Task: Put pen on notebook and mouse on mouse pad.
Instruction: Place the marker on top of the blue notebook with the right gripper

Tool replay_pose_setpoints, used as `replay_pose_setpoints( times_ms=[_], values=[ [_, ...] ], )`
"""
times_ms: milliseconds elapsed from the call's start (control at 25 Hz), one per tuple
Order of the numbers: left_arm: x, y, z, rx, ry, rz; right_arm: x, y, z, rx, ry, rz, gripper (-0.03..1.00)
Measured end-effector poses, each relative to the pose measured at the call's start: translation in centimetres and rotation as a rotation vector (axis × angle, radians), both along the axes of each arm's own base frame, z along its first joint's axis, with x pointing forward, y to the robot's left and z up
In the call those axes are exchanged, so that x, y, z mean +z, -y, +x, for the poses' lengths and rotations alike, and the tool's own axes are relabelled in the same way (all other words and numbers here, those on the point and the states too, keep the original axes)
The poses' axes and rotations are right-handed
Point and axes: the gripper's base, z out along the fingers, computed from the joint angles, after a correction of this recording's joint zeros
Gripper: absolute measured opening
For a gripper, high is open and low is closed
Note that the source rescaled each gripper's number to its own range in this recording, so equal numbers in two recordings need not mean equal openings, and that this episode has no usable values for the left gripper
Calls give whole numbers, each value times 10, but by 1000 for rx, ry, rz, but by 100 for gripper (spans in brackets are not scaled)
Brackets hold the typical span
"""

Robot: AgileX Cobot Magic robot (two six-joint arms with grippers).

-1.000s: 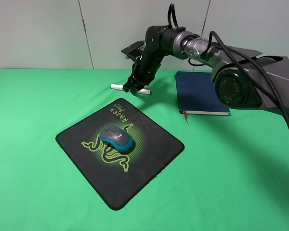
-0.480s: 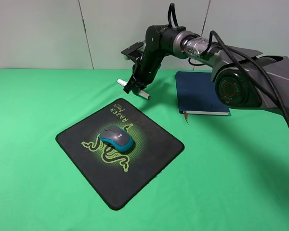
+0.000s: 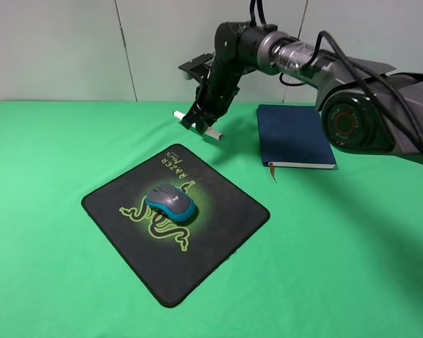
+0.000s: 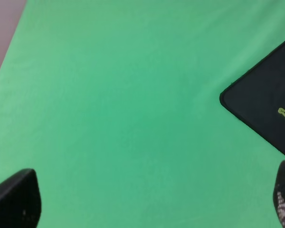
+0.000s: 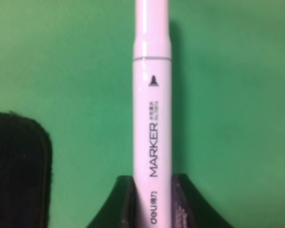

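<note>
One pen (image 5: 152,118), gripped mid-length in your shut right jaws, points along the far-left-to-near-right diagonal of the table (image 3: 338,253). Your left jaws gape, empty.

Behind the right claw (image 3: 199,122) stands a pale grey wall (image 3: 56,49) with thin vertical seams. Under it lies the bright green bench (image 3: 352,267), evenly lit.

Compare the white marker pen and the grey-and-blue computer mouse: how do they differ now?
The slim white marker pen is long and thin; the grey-and-blue computer mouse is short and rounded. The pen is clamped in the right tool, tilted over the green cloth; the mouse lies free on the black square mouse pad. Both are small desk items.
</note>
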Motion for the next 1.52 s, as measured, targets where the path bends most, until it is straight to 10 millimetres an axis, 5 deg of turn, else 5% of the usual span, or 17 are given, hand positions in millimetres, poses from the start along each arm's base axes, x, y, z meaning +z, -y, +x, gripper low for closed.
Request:
replay_pose_setpoints(
  times_ms=[640,840,1200,1520],
  values=[
    [0,0,0,-1,0,-1,74,26,-16,-177,51,-92,0],
    [0,0,0,-1,0,-1,72,47,-21,-208,5,-130,0],
    [0,0,0,-1,0,-1,72,128,-15,-375,-31,-137,0],
    [0,0,0,-1,0,-1,35,180,-19,-493,-67,-126,0]
  ],
)
